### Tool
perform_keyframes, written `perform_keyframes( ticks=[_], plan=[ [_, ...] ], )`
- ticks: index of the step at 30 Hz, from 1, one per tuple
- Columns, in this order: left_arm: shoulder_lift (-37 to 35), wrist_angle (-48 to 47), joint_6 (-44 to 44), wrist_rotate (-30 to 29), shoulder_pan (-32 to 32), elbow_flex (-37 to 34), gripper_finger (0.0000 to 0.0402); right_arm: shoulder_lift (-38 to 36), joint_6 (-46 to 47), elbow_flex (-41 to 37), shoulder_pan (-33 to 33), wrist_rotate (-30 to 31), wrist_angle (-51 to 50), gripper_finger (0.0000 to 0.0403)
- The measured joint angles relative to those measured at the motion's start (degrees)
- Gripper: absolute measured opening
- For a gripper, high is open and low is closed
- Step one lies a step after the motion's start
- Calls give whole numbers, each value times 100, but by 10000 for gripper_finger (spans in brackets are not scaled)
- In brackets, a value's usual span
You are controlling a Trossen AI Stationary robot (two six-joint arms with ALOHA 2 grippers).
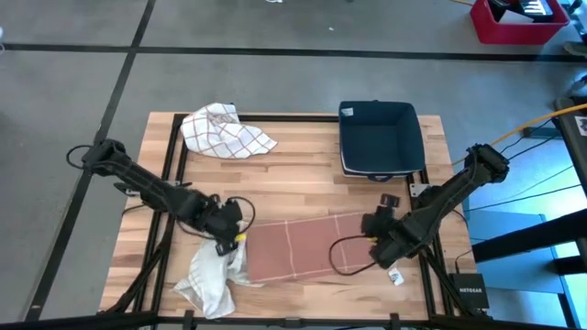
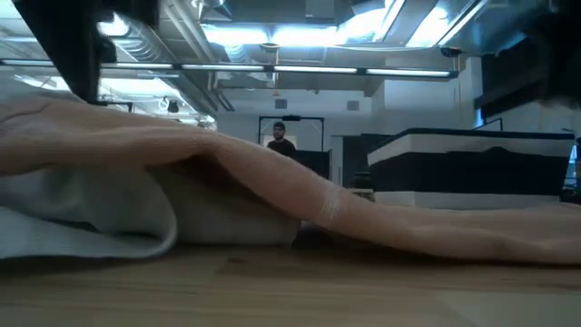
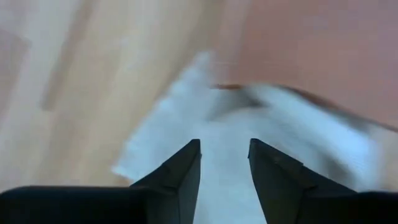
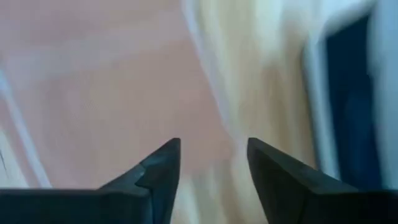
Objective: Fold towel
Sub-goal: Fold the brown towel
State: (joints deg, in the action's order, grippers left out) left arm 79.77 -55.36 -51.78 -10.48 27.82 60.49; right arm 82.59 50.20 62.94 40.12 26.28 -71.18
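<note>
A salmon-pink towel (image 1: pixel 298 247) with pale grid lines lies flat near the table's front edge. In the low view its left end (image 2: pixel 227 163) rises over a crumpled white cloth (image 2: pixel 82 218). My left gripper (image 1: pixel 234 236) stands open at the towel's left end, fingers pointing steeply down over the white cloth (image 3: pixel 261 124) and the pink edge (image 3: pixel 323 56). My right gripper (image 1: pixel 378 249) stands open at the towel's right end, over the towel's edge (image 4: pixel 124 81). Nothing shows between either pair of fingers.
The crumpled white cloth (image 1: pixel 215 280) lies at the front left. A white checked cloth (image 1: pixel 225 130) lies at the far left and a dark blue bin (image 1: pixel 378 137) at the far right. A small white packet sits by the right arm. A person (image 2: pixel 281 138) stands far behind.
</note>
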Motion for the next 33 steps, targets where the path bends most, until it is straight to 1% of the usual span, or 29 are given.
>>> perform_keyframes(
  ticks=[2,4,6,8,10,12,15,17,18,20,22,24,27,30,33],
  plan=[
    [-71,371,-239,-74,289,37,131,-4,-422,31,0,792,992,204],
    [-79,981,-490,-226,590,-11,131,-4,-1067,-127,-6,1183,2266,208],
    [-32,1698,-623,-293,878,-154,131,56,-1836,-413,-48,1146,3728,208],
    [107,2245,-777,-290,1120,-310,131,193,-2431,-713,-132,916,4868,207],
    [264,2509,-1041,-282,1314,-455,131,358,-2653,-987,-256,720,5569,203],
    [441,2563,-1362,-289,1470,-587,131,567,-2664,-1219,-395,628,6010,200],
    [737,2539,-1448,-287,1563,-781,131,910,-2636,-1571,-606,484,6087,196],
    [877,2505,-1527,-374,1535,-890,131,1076,-2459,-1749,-724,354,6040,194],
    [949,2345,-1635,-435,1491,-955,131,1138,-2348,-1823,-774,226,6054,193],
    [1071,1727,-1926,-491,1349,-1057,131,1249,-2197,-1933,-841,-168,6046,193],
    [1128,853,-2275,-582,1205,-1112,131,1321,-2055,-1989,-836,-554,6028,193],
    [1143,-43,-2672,-708,1060,-1194,131,1341,-1897,-1994,-821,-764,5994,193],
    [1141,-1073,-3320,-895,817,-1351,131,1348,-1662,-1977,-719,-813,5737,193],
    [1137,-1656,-3646,-936,499,-1551,131,1344,-1542,-1976,-589,-808,5477,193],
    [1137,-1591,-3512,-1015,141,-1778,131,1344,-1536,-1979,-443,-803,5265,193]
  ],
)
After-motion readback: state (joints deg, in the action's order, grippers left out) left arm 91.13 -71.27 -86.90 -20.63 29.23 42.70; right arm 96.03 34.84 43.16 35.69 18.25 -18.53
